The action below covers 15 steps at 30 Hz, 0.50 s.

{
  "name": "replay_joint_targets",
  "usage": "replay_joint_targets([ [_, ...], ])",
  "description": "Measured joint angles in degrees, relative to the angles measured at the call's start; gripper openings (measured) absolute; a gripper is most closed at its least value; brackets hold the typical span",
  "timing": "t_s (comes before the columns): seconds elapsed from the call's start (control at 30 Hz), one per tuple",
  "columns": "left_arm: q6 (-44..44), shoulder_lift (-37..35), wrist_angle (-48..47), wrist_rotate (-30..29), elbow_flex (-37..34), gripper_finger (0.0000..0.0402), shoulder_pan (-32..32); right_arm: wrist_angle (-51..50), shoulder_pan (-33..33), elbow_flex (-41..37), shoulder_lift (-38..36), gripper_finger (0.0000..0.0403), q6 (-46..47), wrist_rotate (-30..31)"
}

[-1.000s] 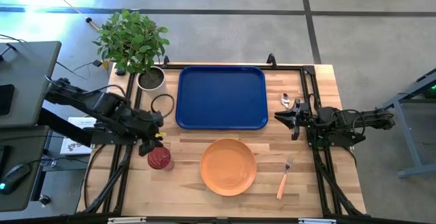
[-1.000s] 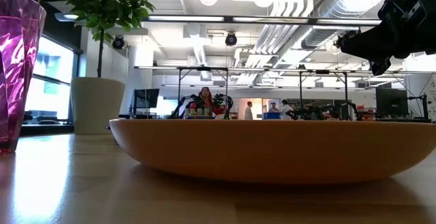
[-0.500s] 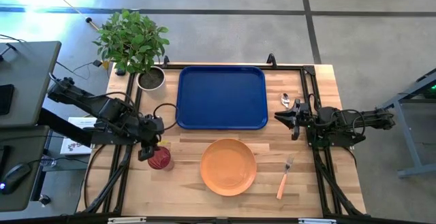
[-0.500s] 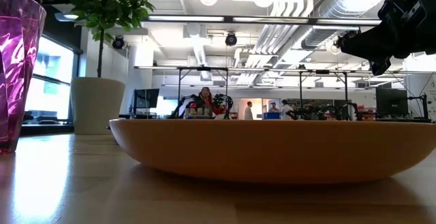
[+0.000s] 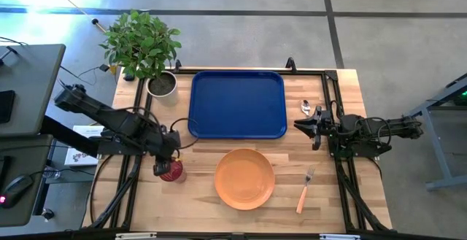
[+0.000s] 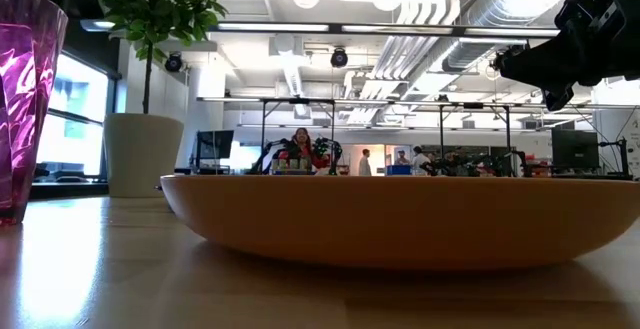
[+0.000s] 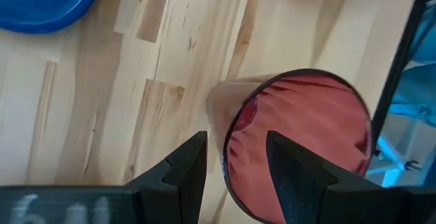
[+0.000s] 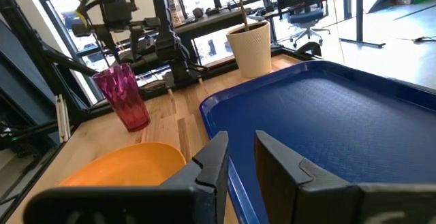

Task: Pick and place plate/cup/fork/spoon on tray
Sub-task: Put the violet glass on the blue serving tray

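The dark red cup point(image 5: 173, 172) stands upright on the wood near the table's left edge; it also shows in the low view point(image 6: 22, 109). My left gripper point(image 5: 163, 167) hangs over it, open. In the left wrist view point(image 7: 235, 152) one finger is over the cup's mouth point(image 7: 306, 142) and the other outside its wall; I cannot tell whether they touch. The orange plate point(image 5: 244, 179), the fork point(image 5: 304, 190) and the spoon point(image 5: 306, 109) lie on the table. The blue tray point(image 5: 237, 103) is empty. My right gripper point(image 5: 299, 125) hovers by the tray's right rim, open by a narrow gap point(image 8: 242, 139).
A white plant pot point(image 5: 162, 84) with a leafy plant stands at the far left corner, beside the tray. A black cable loop point(image 5: 174, 112) sticks out from my left arm, above the table. Bare wood lies between the plate and the fork.
My left gripper has swung toward the table's near edge and the cup, ending over the cup's rim. The cup has stayed where it was.
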Motion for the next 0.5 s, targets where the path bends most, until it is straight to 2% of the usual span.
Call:
replay_joint_targets([
  [0.37, -0.35, 4.57, -3.29, -3.28, 0.00, 0.0142, 0.04, 0.00, -0.02, 0.00, 0.02, 0.0062, 0.00, 0.02],
  [0.5, -0.35, 5.65, -3.29, -3.39, 0.00, 0.0119, 0.04, -0.02, 0.00, 0.00, 0.02, 0.0062, 0.08, 0.01],
])
